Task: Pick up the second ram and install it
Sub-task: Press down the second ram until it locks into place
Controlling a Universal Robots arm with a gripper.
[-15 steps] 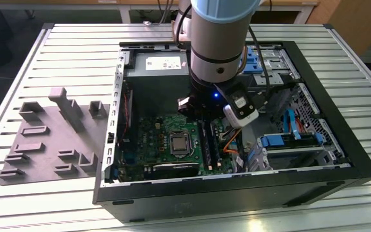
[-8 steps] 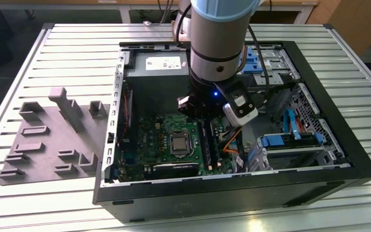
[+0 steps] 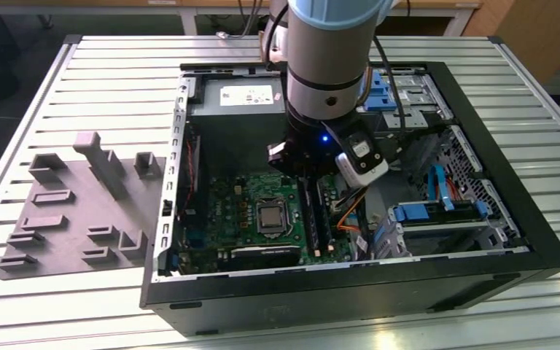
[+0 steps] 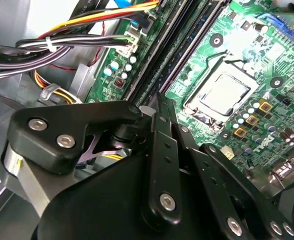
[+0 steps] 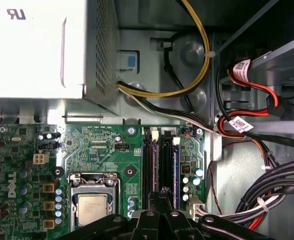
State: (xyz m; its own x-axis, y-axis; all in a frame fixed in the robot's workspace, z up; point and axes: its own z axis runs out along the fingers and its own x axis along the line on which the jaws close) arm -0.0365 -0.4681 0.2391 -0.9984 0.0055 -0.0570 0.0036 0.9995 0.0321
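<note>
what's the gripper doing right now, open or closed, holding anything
Gripper: down over the memory slots on the motherboard; closed; whether it holds anything cannot be told.

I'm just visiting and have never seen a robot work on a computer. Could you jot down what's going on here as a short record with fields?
Setting: open computer case lying on a slatted table
Arm: reaches down into the case
Gripper: directly over the memory slots on the green motherboard
Second ram: cannot tell whether held or seated
Beside the case: grey tray with raised blocks, at the exterior view's left
</note>
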